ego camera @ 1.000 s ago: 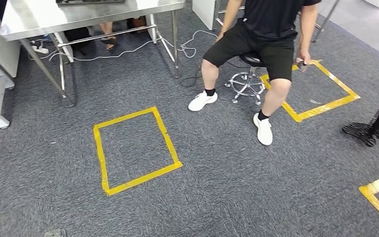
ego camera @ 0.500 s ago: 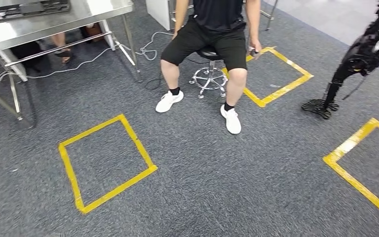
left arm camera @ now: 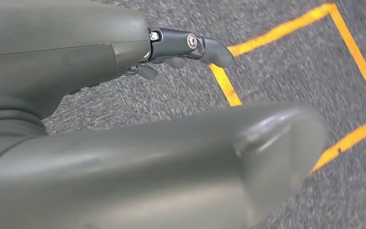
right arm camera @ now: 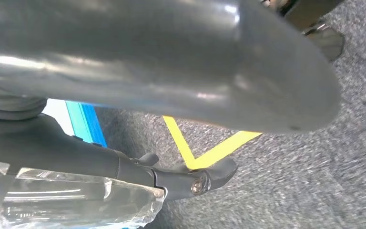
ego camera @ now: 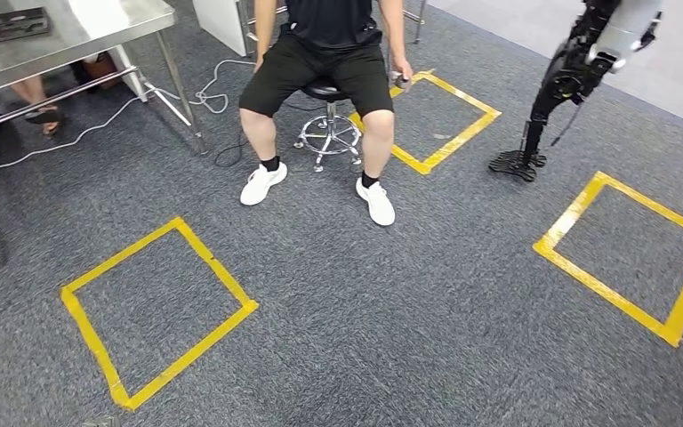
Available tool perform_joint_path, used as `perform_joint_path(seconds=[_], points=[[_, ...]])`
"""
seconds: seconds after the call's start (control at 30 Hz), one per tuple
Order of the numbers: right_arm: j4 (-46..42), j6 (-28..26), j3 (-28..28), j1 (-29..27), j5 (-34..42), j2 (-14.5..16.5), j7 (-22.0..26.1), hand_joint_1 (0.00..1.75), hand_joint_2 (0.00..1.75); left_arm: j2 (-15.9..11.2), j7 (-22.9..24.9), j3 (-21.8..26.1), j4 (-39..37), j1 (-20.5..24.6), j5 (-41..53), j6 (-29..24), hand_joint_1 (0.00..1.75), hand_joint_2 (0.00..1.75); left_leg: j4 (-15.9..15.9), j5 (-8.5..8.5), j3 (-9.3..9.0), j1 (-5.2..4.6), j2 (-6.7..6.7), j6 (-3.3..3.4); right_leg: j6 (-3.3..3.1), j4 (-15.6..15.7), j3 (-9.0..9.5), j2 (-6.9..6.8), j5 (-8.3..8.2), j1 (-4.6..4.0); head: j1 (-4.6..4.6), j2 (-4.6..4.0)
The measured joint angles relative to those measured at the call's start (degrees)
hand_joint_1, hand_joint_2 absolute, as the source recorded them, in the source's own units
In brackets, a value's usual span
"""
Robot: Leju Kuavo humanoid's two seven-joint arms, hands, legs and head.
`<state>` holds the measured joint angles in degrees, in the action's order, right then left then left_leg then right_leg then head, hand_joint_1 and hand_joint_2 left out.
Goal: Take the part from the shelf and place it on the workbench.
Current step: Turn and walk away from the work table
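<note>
A part in clear crinkled plastic lies under the dark fingers of my right hand, which is open above the grey carpet. My left hand hangs over the carpet near a yellow tape corner; its dark fingers are loosely bent with nothing in them. In the head view a steel workbench stands at the far left, with a dark tray on its top. No shelf is in sight.
A person sits on a wheeled stool straight ahead. Yellow tape squares mark the carpet at front left, right and behind the stool. Another robot's dark leg stands far right. Cables trail beside the bench.
The camera has swung to the right: the bench, the person and the tape squares have all slid leftward in the picture, and the other robot and the right-hand square have come further in.
</note>
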<state>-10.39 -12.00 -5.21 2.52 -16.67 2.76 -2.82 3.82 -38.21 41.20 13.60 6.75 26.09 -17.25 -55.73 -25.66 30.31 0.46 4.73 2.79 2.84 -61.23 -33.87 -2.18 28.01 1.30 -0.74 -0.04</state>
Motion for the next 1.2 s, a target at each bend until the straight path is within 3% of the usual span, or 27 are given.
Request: perform_joint_path(seconds=[0.03,0.1,0.13,0.17,0.23,0.3,0.37,0.4,0.43,0.47,0.53,0.6,0.67,0.73,0.8,0.87,0.9,0.93,0.97,1.03,1.1,1.17,1.2], points=[[0.0,0.0,0.0,0.1,0.0,0.0,0.0,0.00,0.00,0.0,0.1,0.0,0.0,0.0,0.1,-0.1,0.00,0.00,0.0,-0.05,-0.07,-0.15,0.60,-0.26,-0.05,3.7,2.28,-1.38,-0.97,-0.22,-0.01,0.00],[0.0,0.0,0.0,0.2,-0.1,-0.1,0.0,0.00,0.00,0.1,0.3,0.0,0.0,0.2,0.2,-0.3,0.00,0.00,-0.1,-0.13,-0.34,-0.45,1.76,-0.95,-0.75,6.8,3.67,-2.56,-1.74,-0.72,0.12,0.00],[0.0,0.0,0.0,0.2,-0.1,-0.1,0.0,0.00,0.00,0.1,0.3,0.0,0.0,0.2,0.3,-0.3,0.00,0.00,0.0,-0.13,-0.47,-0.45,2.33,-1.28,-1.02,6.7,3.47,-1.86,-1.99,-0.89,0.21,-0.01],[0.0,-0.1,0.0,0.1,-0.1,0.0,-0.1,0.00,0.00,0.1,0.4,0.0,0.0,0.3,0.4,-0.3,0.00,0.00,-0.2,-0.26,-0.52,-0.31,2.58,-1.65,-1.49,6.8,3.37,-1.04,-2.23,-0.49,0.28,-0.01],[0.0,-0.2,0.0,0.1,0.2,0.0,-0.2,0.00,0.00,0.1,0.6,-0.1,0.0,0.4,0.6,-0.3,0.00,0.00,-2.4,-2.26,0.27,0.10,0.37,-2.30,-2.44,7.0,3.49,0.30,-2.79,0.21,0.47,-0.01],[0.0,-0.4,0.0,0.1,0.3,0.1,-0.4,0.00,0.00,0.1,0.7,-0.1,0.0,0.1,0.8,-0.3,0.00,0.00,-8.9,-6.60,2.87,0.46,-3.27,-2.74,-3.28,7.1,3.26,1.63,-3.32,0.33,0.68,0.00],[0.0,-0.5,0.0,0.1,0.4,0.1,-0.4,0.00,0.00,0.1,0.8,-0.1,-0.1,-0.1,0.8,-0.3,0.00,0.00,-15.7,-9.80,5.75,0.63,-4.64,-2.96,-3.71,6.9,2.82,3.17,-3.63,0.05,0.69,0.01],[0.0,-0.5,0.0,0.0,0.4,0.2,-0.4,0.00,0.00,0.1,0.8,-0.1,-0.1,-0.2,0.8,-0.2,0.00,0.00,-17.0,-9.87,6.30,0.70,-4.79,-3.01,-3.77,6.8,2.64,4.00,-3.71,-0.05,0.69,0.00],[0.0,-0.5,0.0,0.0,0.4,0.2,-0.4,0.00,0.00,0.1,0.8,-0.1,-0.2,-0.3,0.8,-0.2,0.00,0.00,-15.9,-8.68,5.75,0.79,-4.90,-2.99,-3.77,6.6,2.50,4.87,-3.77,-0.10,0.69,0.00],[0.0,-0.5,0.0,0.0,0.4,0.2,-0.4,0.00,0.00,0.1,0.8,-0.1,-0.2,-0.3,0.8,-0.2,0.00,0.00,-12.9,-6.68,4.25,0.90,-5.22,-2.89,-3.71,6.3,2.39,5.72,-3.80,-0.11,0.70,0.00],[0.0,-0.5,0.0,0.0,0.4,0.2,-0.4,0.00,0.00,0.0,0.8,-0.1,-0.3,-0.2,0.8,-0.2,0.00,0.00,-5.4,-3.22,0.53,1.14,-7.35,-2.55,-3.45,5.7,2.04,7.23,-3.87,-0.30,0.70,-0.01],[0.0,-0.5,0.0,0.1,0.4,0.3,-0.4,0.00,0.00,-0.1,0.8,-0.1,-0.3,-0.2,0.8,-0.2,0.00,0.00,-2.1,-2.41,-0.81,1.05,-8.60,-2.19,-2.77,5.4,1.33,8.37,-4.14,-0.48,0.68,-0.01],[0.0,-0.5,0.0,-0.1,0.5,0.3,-0.4,0.00,0.00,-0.1,0.9,-0.2,-0.3,0.0,0.9,-0.2,0.00,0.00,-1.7,-1.96,-0.61,0.76,-7.50,-1.51,-1.76,5.6,0.52,9.26,-4.69,-0.49,0.67,-0.01],[0.0,-0.6,0.0,-0.3,0.6,0.3,-0.4,0.00,0.00,0.0,0.9,-0.2,-0.3,0.2,1.1,-0.2,0.00,0.00,-0.8,-0.94,-0.64,0.75,-6.25,-0.53,-1.44,4.2,-0.75,7.33,-4.05,-0.57,0.50,-0.01],[0.0,-0.7,0.0,-0.3,0.8,0.3,-0.5,0.00,0.00,0.0,1.1,-0.2,-0.3,0.3,1.5,-0.2,0.00,0.00,-0.1,-0.26,-0.43,0.68,-4.77,0.08,-1.83,-1.8,-3.81,4.07,-0.94,-0.50,0.22,-0.01],[0.0,-0.9,0.0,-0.2,0.9,0.3,-0.7,0.00,0.00,0.0,1.7,-0.2,-0.3,0.3,1.9,-0.2,0.00,0.00,-0.1,-0.04,0.04,0.48,-3.12,0.17,-1.72,-9.7,-7.41,2.96,2.40,-0.16,0.09,-0.01],[0.0,-1.0,0.0,-0.2,0.9,0.3,-0.8,0.00,0.00,0.0,2.0,-0.3,-0.3,0.3,2.2,-0.2,0.00,0.00,-0.1,0.05,0.22,0.44,-2.29,0.09,-1.32,-11.6,-8.03,2.79,3.06,0.06,0.10,-0.01],[0.0,-1.1,0.0,-0.3,1.0,0.3,-0.8,0.00,0.00,0.1,2.2,-0.4,-0.3,0.3,2.4,-0.2,0.00,0.00,-0.1,0.13,0.33,0.45,-1.53,-0.03,-0.75,-11.0,-7.30,2.57,2.80,0.25,0.07,-0.01],[0.0,-1.2,0.0,-0.3,1.1,0.3,-0.9,0.00,0.00,0.1,2.5,-0.5,-0.3,0.4,2.5,-0.2,0.00,0.00,-0.2,0.17,0.36,0.49,-0.80,-0.20,-0.12,-8.0,-5.28,2.12,1.84,0.45,0.05,-0.01],[0.0,-1.4,-0.1,-0.1,1.3,0.3,-0.9,0.00,0.00,0.2,3.0,-0.5,-0.3,0.5,2.6,-0.2,0.00,0.00,-0.4,0.06,0.30,0.39,0.59,-0.86,0.75,0.8,0.25,-0.46,-0.51,0.67,-0.04,0.01],[0.0,-1.5,-0.1,0.1,1.5,0.4,-1.0,0.00,0.00,0.2,3.2,-0.5,-0.3,0.5,2.6,-0.3,0.00,0.00,-0.6,-0.23,0.16,0.14,1.79,-1.77,0.32,5.5,2.94,-2.04,-1.80,0.45,0.12,0.01],[0.0,-1.5,-0.1,0.1,1.6,0.5,-1.2,0.00,0.00,0.2,3.3,-0.5,-0.3,0.6,2.5,-0.3,0.00,0.00,-0.6,-0.35,-0.12,0.29,2.89,-2.55,-0.75,5.6,2.47,-0.93,-2.13,0.13,0.40,0.00],[0.0,-1.5,-0.1,0.0,1.6,0.5,-1.4,0.00,0.00,0.2,3.3,-0.5,-0.3,0.6,2.5,-0.3,0.00,0.00,-0.8,-0.62,-0.15,0.57,2.57,-2.96,-1.24,5.7,2.43,-0.28,-2.25,0.32,0.52,0.00]])
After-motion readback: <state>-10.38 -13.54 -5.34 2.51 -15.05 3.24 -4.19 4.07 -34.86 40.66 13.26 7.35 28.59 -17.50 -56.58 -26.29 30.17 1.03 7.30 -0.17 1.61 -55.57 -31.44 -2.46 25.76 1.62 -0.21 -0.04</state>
